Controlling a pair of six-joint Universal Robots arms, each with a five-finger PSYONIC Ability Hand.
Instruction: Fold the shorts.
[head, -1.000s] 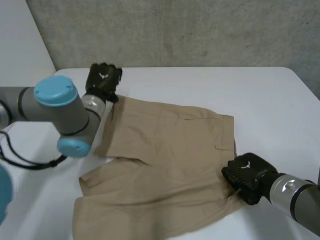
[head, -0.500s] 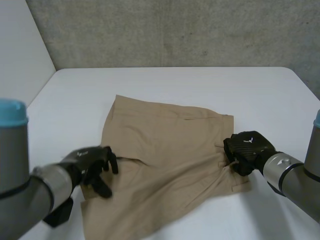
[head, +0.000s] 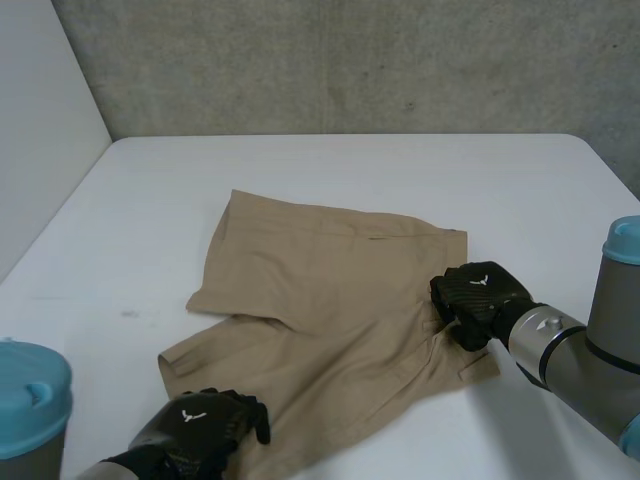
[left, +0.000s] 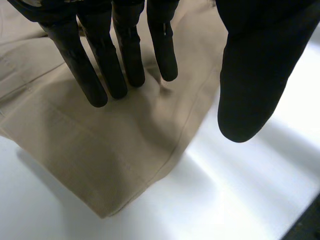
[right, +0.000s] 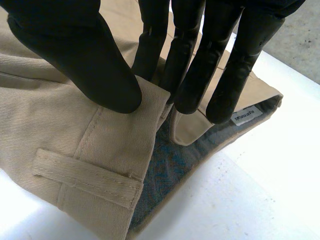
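While one shorts (head: 320, 290) lies on table (head: 300, 170) | right robot hand (head: 480, 298) pinches waistband (right: 115, 150) | left robot hand (head: 195, 428) spread over hem (left: 150, 165)

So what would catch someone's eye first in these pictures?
The tan shorts lie spread across the middle of the white table. The right robot hand pinches their waistband, while the left robot hand hovers open over a leg's hem corner at the near edge.

Matt twill-cloth shorts (head: 330, 290) on a smooth, faintly glossy white table (head: 500, 180)
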